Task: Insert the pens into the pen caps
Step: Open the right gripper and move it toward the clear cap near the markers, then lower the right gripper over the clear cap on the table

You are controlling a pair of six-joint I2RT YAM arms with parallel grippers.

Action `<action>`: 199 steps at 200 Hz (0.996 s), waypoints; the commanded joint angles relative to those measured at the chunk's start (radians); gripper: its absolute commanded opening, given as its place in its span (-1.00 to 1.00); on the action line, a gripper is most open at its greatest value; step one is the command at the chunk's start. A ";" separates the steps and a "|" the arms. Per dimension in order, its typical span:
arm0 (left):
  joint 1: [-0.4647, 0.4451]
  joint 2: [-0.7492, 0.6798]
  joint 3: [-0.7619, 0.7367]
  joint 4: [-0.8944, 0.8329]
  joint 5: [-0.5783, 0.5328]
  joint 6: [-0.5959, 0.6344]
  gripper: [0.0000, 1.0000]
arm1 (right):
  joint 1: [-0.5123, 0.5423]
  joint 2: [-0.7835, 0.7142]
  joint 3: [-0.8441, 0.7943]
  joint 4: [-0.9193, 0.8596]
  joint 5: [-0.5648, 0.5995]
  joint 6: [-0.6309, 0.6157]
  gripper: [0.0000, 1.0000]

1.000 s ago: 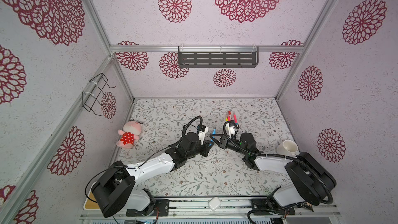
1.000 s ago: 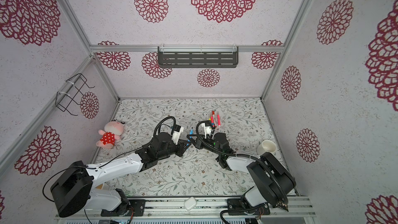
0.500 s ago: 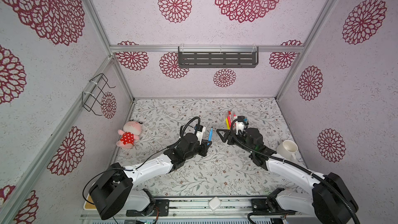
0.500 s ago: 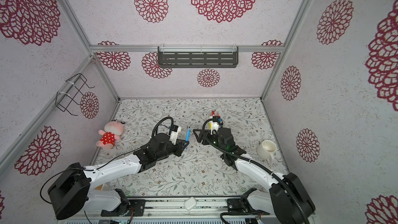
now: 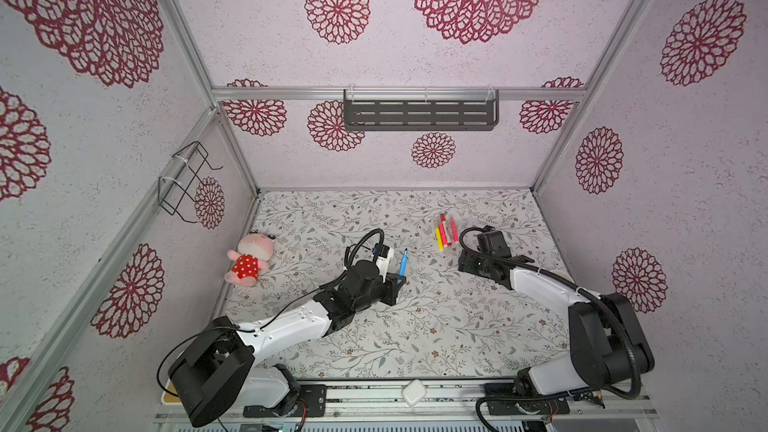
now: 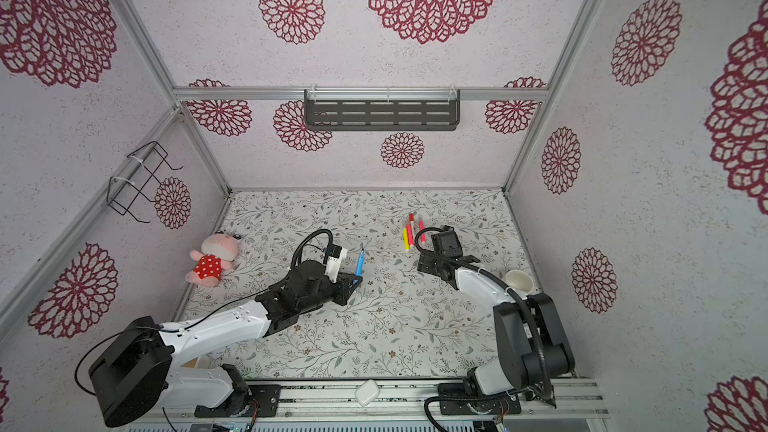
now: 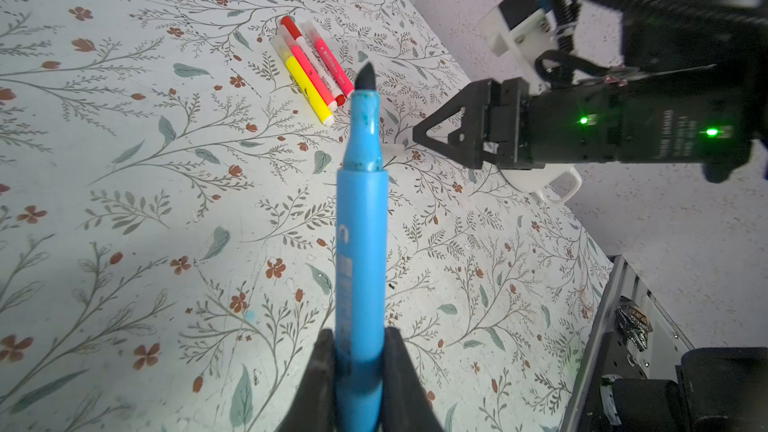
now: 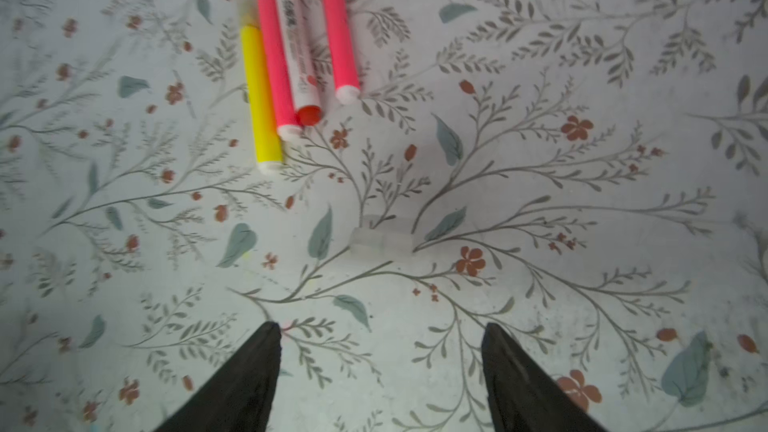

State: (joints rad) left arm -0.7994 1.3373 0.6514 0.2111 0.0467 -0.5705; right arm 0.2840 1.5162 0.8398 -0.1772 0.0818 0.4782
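Left claw (image 7: 359, 351) clamped on blue pen (image 7: 361, 243), nib bare. Right claw (image 8: 380, 334) spread, facing pen cap (image 8: 381, 241) near yellow pen (image 8: 259, 93). Likely step: cap pickup; next, close centred.

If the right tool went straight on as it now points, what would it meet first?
Probably the clear pen cap, lying centred ahead of the open right tool; the pens lie farther on. Height unclear.

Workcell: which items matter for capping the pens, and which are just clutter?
Job: blue pen, gripped in the shut left tool; clear pen cap, lying ahead of the open right tool; four-pen cluster.
Clutter: plush toy; white mug; wall shelf; wire rack.
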 commanded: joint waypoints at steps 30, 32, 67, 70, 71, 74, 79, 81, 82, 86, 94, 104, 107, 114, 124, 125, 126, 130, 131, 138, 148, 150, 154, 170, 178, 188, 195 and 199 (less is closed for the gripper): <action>0.008 -0.020 -0.012 0.008 -0.010 -0.005 -1.00 | -0.063 0.104 0.073 0.054 -0.117 -0.038 0.55; 0.008 -0.020 -0.012 0.008 -0.011 -0.005 -1.00 | -0.063 0.109 0.075 0.057 -0.126 -0.038 0.55; 0.008 -0.013 -0.007 0.012 -0.012 0.000 -1.00 | -0.065 0.171 0.097 0.088 -0.185 -0.038 0.52; 0.008 -0.013 -0.006 0.012 -0.011 0.000 -1.00 | -0.065 0.175 0.099 0.088 -0.187 -0.038 0.51; 0.008 -0.013 -0.006 0.012 -0.012 0.000 -1.00 | -0.065 0.176 0.100 0.088 -0.187 -0.038 0.51; 0.008 -0.013 -0.007 0.011 -0.012 0.001 -1.00 | -0.065 0.180 0.103 0.089 -0.190 -0.039 0.51; 0.008 -0.015 -0.007 0.010 -0.013 0.002 -1.00 | -0.065 0.187 0.105 0.091 -0.194 -0.040 0.51; 0.008 -0.015 -0.007 0.010 -0.013 0.003 -1.00 | -0.066 0.190 0.106 0.092 -0.196 -0.040 0.51; 0.008 -0.016 -0.007 0.010 -0.014 0.003 -1.00 | -0.064 0.191 0.107 0.092 -0.197 -0.039 0.51; 0.008 -0.016 -0.007 0.008 -0.016 0.004 -1.00 | -0.065 0.196 0.111 0.093 -0.202 -0.039 0.50; 0.008 -0.019 -0.009 0.008 -0.019 0.006 -1.00 | -0.065 0.208 0.117 0.095 -0.215 -0.041 0.50; 0.009 -0.024 -0.012 0.008 -0.021 0.008 -1.00 | -0.066 0.225 0.126 0.100 -0.239 -0.045 0.48; 0.008 -0.026 -0.013 0.007 -0.022 0.008 -1.00 | -0.065 0.231 0.129 0.102 -0.246 -0.046 0.48; 0.008 -0.029 -0.016 0.006 -0.024 0.008 -1.00 | -0.065 0.243 0.135 0.103 -0.262 -0.046 0.47; 0.008 -0.033 -0.018 0.005 -0.027 0.007 -1.00 | -0.063 0.256 0.141 0.109 -0.280 -0.043 0.44; 0.008 -0.033 -0.018 0.006 -0.028 0.006 -1.00 | -0.063 0.256 0.141 0.110 -0.282 -0.043 0.44; 0.009 -0.034 -0.018 0.006 -0.027 0.007 -1.00 | -0.063 0.258 0.142 0.111 -0.284 -0.044 0.44; 0.008 -0.035 -0.019 0.005 -0.029 0.007 -1.00 | -0.062 0.262 0.142 0.115 -0.291 -0.041 0.43; 0.008 -0.036 -0.019 0.006 -0.029 0.008 -1.00 | -0.062 0.263 0.142 0.116 -0.293 -0.041 0.43; 0.008 -0.038 -0.021 0.006 -0.034 0.009 -1.00 | -0.060 0.269 0.142 0.124 -0.306 -0.041 0.42; 0.007 -0.040 -0.021 0.005 -0.035 0.011 -1.00 | -0.056 0.277 0.144 0.133 -0.320 -0.039 0.41; 0.008 -0.040 -0.021 0.004 -0.035 0.012 -1.00 | -0.056 0.278 0.145 0.134 -0.323 -0.039 0.40; 0.008 -0.040 -0.021 0.005 -0.036 0.013 -1.00 | -0.053 0.281 0.145 0.137 -0.327 -0.039 0.40; 0.008 -0.040 -0.018 0.001 -0.040 0.018 -1.00 | -0.041 0.293 0.149 0.152 -0.357 -0.041 0.39; 0.009 -0.038 -0.016 0.000 -0.041 0.020 -1.00 | -0.031 0.297 0.148 0.164 -0.370 -0.044 0.38; 0.009 -0.036 -0.012 0.000 -0.041 0.021 -1.00 | -0.015 0.305 0.154 0.171 -0.375 -0.048 0.38; 0.009 -0.034 -0.010 -0.001 -0.041 0.022 -1.00 | -0.003 0.312 0.161 0.170 -0.375 -0.053 0.37; 0.009 -0.032 -0.008 -0.001 -0.041 0.023 -1.00 | 0.004 0.314 0.167 0.170 -0.375 -0.055 0.37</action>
State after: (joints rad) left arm -0.7994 1.3178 0.6395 0.2047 0.0174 -0.5667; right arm 0.2447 1.8019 0.9806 -0.0048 -0.2420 0.4438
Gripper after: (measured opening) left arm 0.173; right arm 0.688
